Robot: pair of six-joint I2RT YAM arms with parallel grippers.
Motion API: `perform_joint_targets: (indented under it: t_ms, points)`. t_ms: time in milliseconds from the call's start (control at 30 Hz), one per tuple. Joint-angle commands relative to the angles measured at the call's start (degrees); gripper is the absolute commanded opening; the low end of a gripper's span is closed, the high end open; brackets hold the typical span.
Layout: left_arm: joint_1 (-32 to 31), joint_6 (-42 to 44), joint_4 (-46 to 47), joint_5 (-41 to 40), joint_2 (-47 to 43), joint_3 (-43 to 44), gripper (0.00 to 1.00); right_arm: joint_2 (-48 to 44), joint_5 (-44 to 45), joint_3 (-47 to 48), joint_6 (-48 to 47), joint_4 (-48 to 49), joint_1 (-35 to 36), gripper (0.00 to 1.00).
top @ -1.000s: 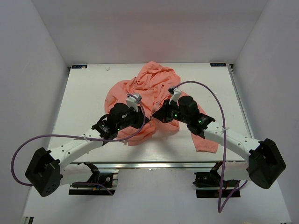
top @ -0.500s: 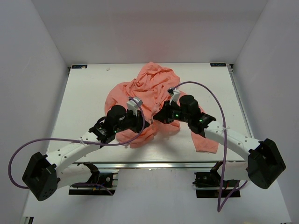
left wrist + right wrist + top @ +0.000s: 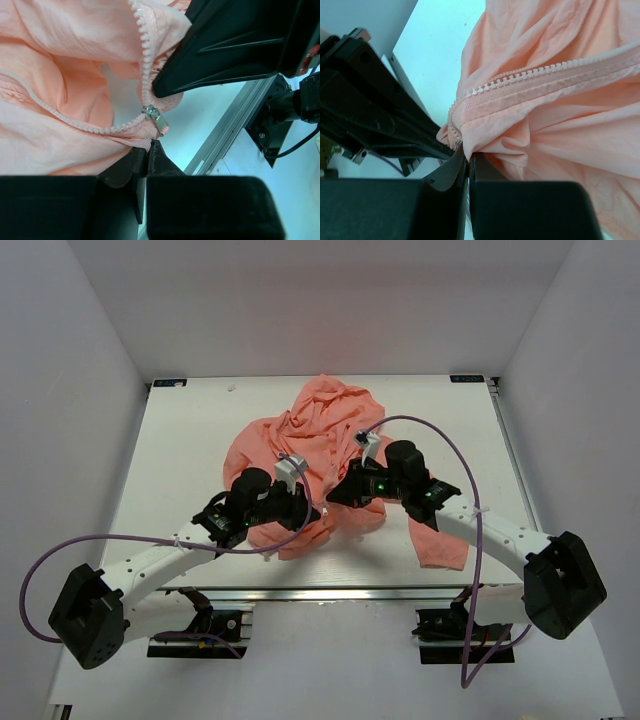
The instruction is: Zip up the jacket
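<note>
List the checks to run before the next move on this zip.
1. Left tool shut on jacket under the slider: ok.
2. Right tool shut on jacket too: ok.
3. Both tooth rows meet at slider: ok.
4. Pull tab gripped: not ok, it hangs free.
5. Jacket flat along the zip: not ok, bunched.
6. Slider runs freely: cannot tell.

A white table (image 3: pixel 180 470) stands inside a plain white-walled enclosure (image 3: pixel 330 310), whose side walls rise close along the table's left and right edges. A silver metal rail (image 3: pixel 330 594) runs along the near edge. A small dark tag (image 3: pixel 170 383) sits at the far left corner and a second tag (image 3: pixel 466 378) at the far right
</note>
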Motion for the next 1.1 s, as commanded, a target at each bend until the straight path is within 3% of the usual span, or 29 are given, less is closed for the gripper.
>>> perform_joint_targets:
  t_ms: [0, 33, 200, 400, 567, 767, 967, 1000, 1033, 1067]
  points:
    - [-0.4, -0.1, -3.5, 2.1, -1.0, -0.9, 0.00, 0.3, -5.2, 3.1, -3.2, 3.2, -0.8, 0.00]
    - [-0.4, 0.0, -3.4, 1.8, -1.1, -1.0, 0.00, 0.6, -6.3, 2.7, -4.2, 3.2, -0.8, 0.00]
    - [-0.4, -0.2, -3.5, 0.9, -1.6, -0.8, 0.00, 0.6, -12.0, 1.4, -6.0, 2.9, -0.8, 0.23]
    - [-0.4, -0.4, -3.5, 0.8, -1.8, -0.7, 0.00, 2.1, -12.9, 1.7, -6.6, 1.4, -0.8, 0.34]
    - [-0.4, -0.8, -2.9, 1.1, -2.1, -0.9, 0.00, 3.9, -14.4, 1.9, -6.2, 1.6, -0.8, 0.29]
    - [-0.4, -0.8, -2.4, 2.2, -2.4, -1.3, 0.00, 3.9, -12.5, 1.2, -4.2, 3.6, -0.8, 0.00]
    - [-0.3, -2.2, -4.0, 0.0, -2.6, -1.0, 0.00, 3.4, -12.2, 0.1, -1.1, 7.6, -0.8, 0.00]
    - [-0.3, -2.9, -6.1, -1.0, -2.5, -0.5, 0.09, 3.3, -12.2, 0.0, -1.0, 7.7, -0.8, 0.00]
    - [-0.4, -3.1, -7.2, -1.5, -2.2, 0.6, 0.36, 3.2, -12.2, -0.1, -0.9, 7.8, -0.8, 0.00]
    - [-0.3, -3.5, -8.4, -2.5, -2.1, 1.3, 0.57, 3.2, -12.5, -0.2, -0.9, 7.6, -0.8, 0.00]
